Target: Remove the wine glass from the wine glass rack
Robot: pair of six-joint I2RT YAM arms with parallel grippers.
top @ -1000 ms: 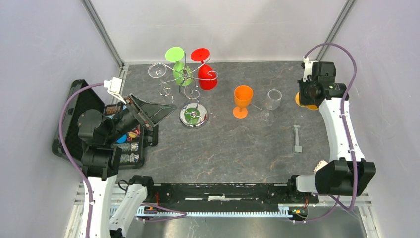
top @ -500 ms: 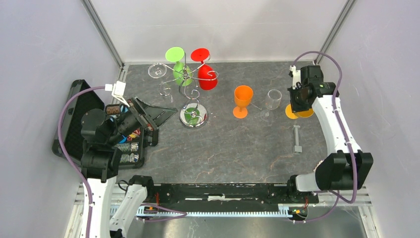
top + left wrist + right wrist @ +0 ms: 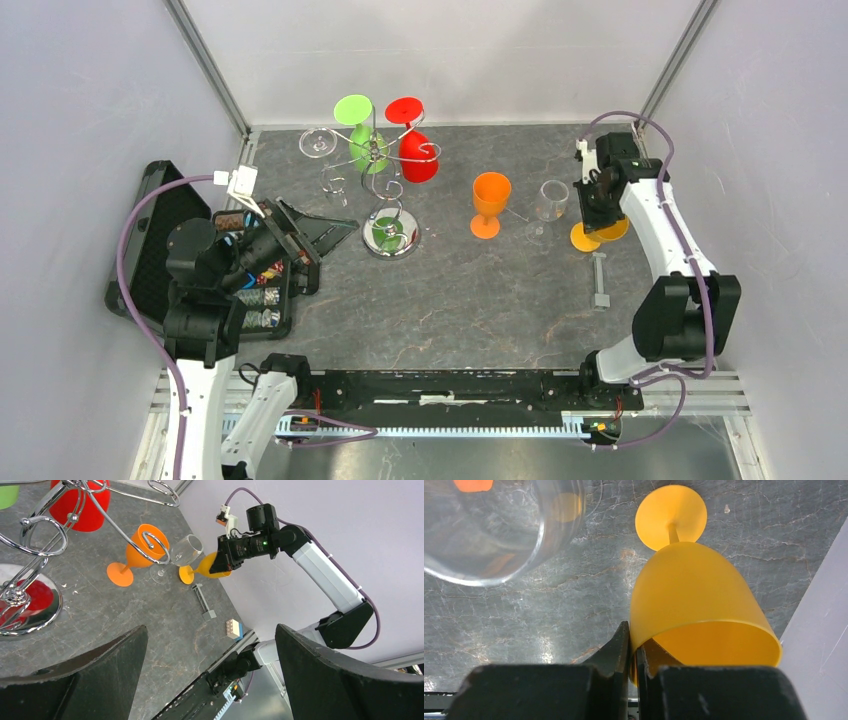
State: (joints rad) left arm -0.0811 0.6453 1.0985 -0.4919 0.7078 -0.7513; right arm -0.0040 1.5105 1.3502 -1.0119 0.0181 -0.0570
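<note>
The chrome wine glass rack stands at the back left of the table on its round base; it also shows in the left wrist view. A green glass, a red glass and a clear glass hang on its arms. My right gripper is shut on the rim of a yellow wine glass, one finger inside and one outside, with its foot low over the table at the right. My left gripper is open and empty, left of the rack's base.
An orange glass and a clear glass stand upright between the rack and the yellow glass. A grey bar lies near the right front. A black case of small parts sits at the left edge.
My right arm has carried the yellow glass from the back right corner leftward and nearer, beside the clear glass. My left gripper has sunk slightly beside the rack.
</note>
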